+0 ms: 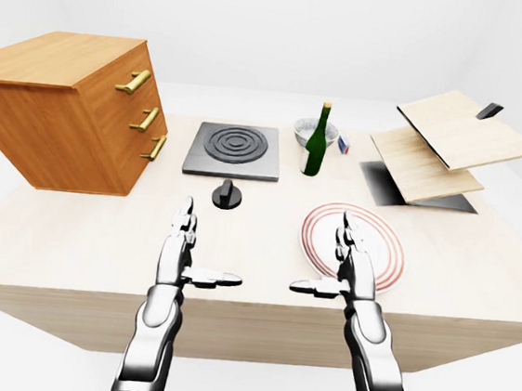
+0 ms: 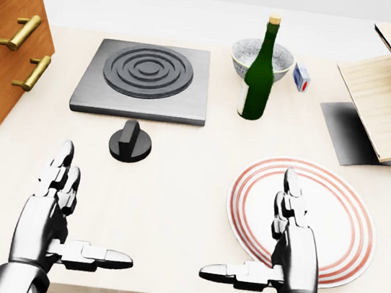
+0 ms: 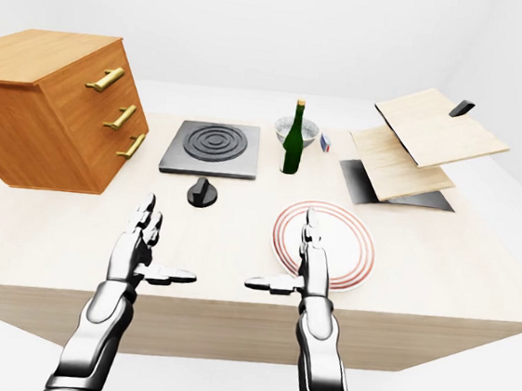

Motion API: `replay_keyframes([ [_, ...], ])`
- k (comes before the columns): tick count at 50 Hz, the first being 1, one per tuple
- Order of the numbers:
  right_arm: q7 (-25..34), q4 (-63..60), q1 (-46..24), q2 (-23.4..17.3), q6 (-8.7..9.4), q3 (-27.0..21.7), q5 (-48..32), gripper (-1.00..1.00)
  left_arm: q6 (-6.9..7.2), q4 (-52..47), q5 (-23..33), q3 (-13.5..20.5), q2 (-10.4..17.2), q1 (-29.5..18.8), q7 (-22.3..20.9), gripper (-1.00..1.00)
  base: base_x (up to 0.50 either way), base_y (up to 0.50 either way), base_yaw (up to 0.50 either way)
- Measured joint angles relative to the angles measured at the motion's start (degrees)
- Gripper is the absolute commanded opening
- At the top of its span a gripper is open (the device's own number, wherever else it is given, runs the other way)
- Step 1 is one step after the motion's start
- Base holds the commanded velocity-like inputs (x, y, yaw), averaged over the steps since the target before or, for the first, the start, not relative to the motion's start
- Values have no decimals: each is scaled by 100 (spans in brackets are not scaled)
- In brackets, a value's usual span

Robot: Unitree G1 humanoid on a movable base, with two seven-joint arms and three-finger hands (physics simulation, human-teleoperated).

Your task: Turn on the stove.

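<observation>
A dark grey stove plate (image 2: 145, 81) with ringed burner lies on the pale wooden table (image 2: 175, 187), upper middle of the head view. Its black knob (image 2: 130, 142) sits just below the plate, bar handle pointing up the view. My left hand (image 2: 72, 220) hovers open below and left of the knob, fingers straight, thumb pointing right. My right hand (image 2: 269, 244) hovers open over the left edge of a red-ringed plate (image 2: 330, 224), thumb pointing left. Neither hand touches anything.
A wooden drawer chest (image 2: 7, 33) with brass handles stands at the left. A green bottle (image 2: 259, 75), a grey bowl (image 2: 249, 52) and a small box (image 2: 301, 77) sit right of the stove. Tilted wooden boards (image 1: 444, 145) over a dark mat (image 2: 350, 135) stand at the right.
</observation>
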Motion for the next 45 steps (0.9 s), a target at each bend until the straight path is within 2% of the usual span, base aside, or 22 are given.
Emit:
replay_keyframes([
  [4, 23, 8, 13, -17, 2, -16, -46, 100, 11, -15, -33, 52, 24, 3, -45, 100, 0, 0, 0],
  [12, 18, -70, 4, -29, 168, -59, -68, 100, 35, -49, -77, 120, 55, 7, -100, 100, 0, 0, 0],
  [22, 45, -122, 5, -42, 263, -85, -33, 100, 54, -53, -107, 163, 74, 2, -131, 100, 26, 0, 0],
  [45, 122, -131, 6, -55, 277, -99, 1, 100, 75, 18, -195, 267, 121, -84, -146, 100, 34, 0, 0],
])
